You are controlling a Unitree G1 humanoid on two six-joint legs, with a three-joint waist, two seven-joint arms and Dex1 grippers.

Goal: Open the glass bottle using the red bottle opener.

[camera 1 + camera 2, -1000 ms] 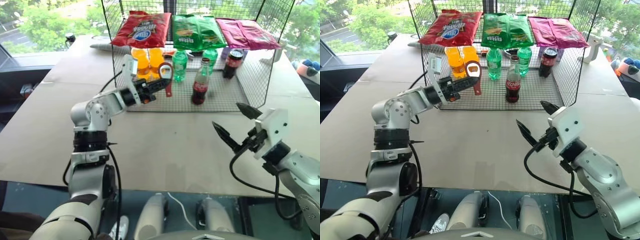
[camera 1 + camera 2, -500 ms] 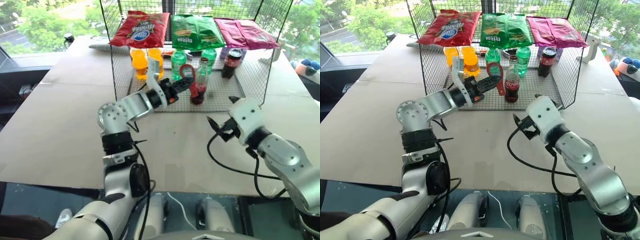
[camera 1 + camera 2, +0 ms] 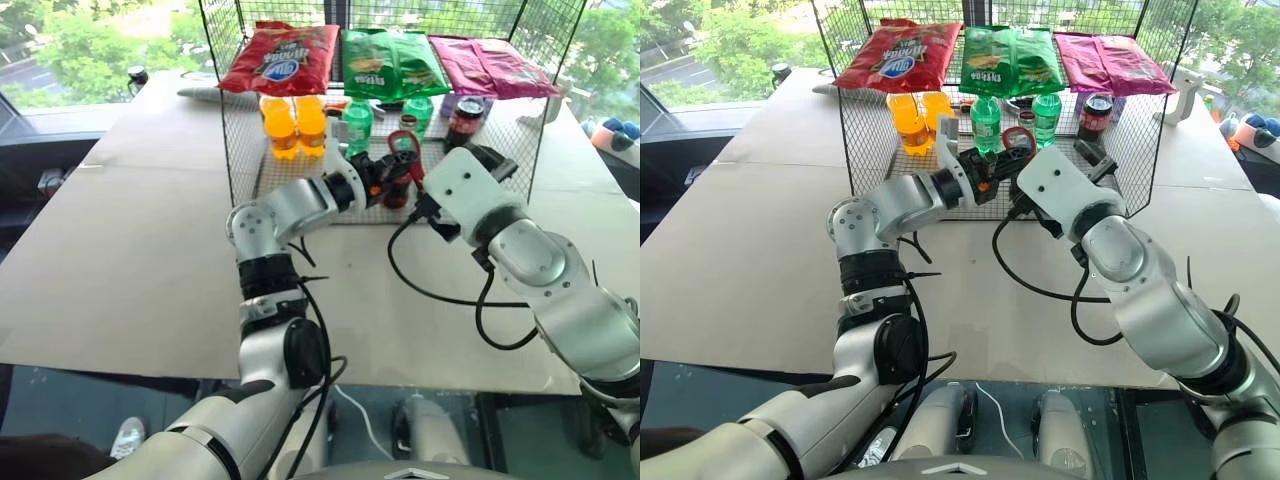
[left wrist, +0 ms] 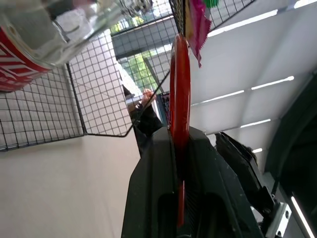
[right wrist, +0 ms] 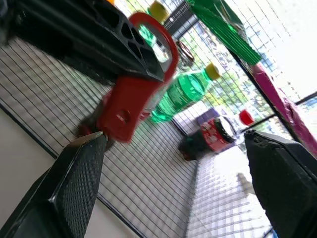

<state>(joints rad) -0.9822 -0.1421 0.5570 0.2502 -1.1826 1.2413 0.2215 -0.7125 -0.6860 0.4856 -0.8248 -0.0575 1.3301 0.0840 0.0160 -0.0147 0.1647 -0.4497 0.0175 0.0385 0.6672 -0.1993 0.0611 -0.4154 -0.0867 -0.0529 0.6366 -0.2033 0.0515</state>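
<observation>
Beige tabletop carries a black wire-mesh rack roofed with snack bags. Inside that rack, on its floor, stands the small clear glass bottle of dark cola with a red label. The left gripper is clenched on the flat red bottle opener with a ring head, held at the bottle's neck. The right gripper, fingers spread wide, hovers at the rack's front beside the bottle.

Right end effector with its two black fingers spread wide, left end effector clamped on the red bottle opener just ahead, wire mesh floor, green plastic bottles, stubby dark cola container with red top beyond
</observation>
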